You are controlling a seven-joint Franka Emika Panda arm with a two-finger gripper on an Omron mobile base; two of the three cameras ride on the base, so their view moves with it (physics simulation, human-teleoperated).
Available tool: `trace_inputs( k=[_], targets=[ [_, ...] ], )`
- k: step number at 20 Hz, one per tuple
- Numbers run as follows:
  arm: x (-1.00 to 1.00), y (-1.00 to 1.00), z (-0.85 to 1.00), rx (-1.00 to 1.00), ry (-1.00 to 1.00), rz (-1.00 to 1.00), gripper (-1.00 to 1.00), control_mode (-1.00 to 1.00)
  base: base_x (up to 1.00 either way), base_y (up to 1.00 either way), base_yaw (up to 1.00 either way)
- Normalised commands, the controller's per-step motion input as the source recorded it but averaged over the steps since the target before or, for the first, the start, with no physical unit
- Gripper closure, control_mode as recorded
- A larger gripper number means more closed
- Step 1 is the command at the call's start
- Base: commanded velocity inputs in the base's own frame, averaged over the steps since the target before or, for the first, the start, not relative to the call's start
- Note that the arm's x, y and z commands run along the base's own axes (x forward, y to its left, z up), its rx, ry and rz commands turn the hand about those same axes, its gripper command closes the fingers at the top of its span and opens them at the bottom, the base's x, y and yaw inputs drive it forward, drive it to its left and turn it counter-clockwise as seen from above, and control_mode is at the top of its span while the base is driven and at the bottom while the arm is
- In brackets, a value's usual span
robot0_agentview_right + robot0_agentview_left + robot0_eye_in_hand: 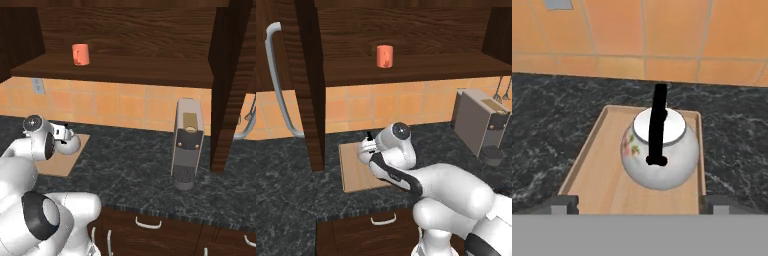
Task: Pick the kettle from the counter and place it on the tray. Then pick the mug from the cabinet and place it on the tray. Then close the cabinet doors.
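The white speckled kettle (659, 155) with its black upright handle stands on the light-wood tray (597, 165), toward its right side. My gripper (641, 204) is open just in front of the kettle, its fingertips (564, 202) spread wide and touching nothing. From the right base view the kettle (71, 144) shows past my wrist on the tray (57, 167). The orange-red mug (384, 56) stands upright on the cabinet shelf (416, 67), also seen as the mug (80, 54). Both cabinet doors are swung open: the left door (308, 85) and the right door (227, 85).
A grey boxy appliance (481, 122) stands on the dark marbled counter (286, 175) to the right of the tray. The open left door hangs close beside the tray's left edge, with its long silver handle (276, 75). Drawer fronts (383, 230) run under the counter edge.
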Motion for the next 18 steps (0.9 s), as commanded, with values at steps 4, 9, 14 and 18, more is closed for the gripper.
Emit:
trace_inputs(
  k=[4, 9, 14, 18],
  targets=[
    [-0.86, -0.21, 1.00, 0.10, 0.08, -0.10, -1.00, -1.00, 0.00, 0.00, 0.00],
    [-0.53, -0.43, 0.98, 0.00, 0.40, -0.20, -1.00, -1.00, 0.00, 0.00, 0.00],
    [0.00, -0.02, 0.25, -0.02, 0.08, -0.03, -1.00, -1.00, 0.00, 0.00, 0.00],
    [-0.02, -0.19, 1.00, 0.00, 0.05, -0.03, -1.00, -1.00, 0.00, 0.00, 0.00]
  ],
)
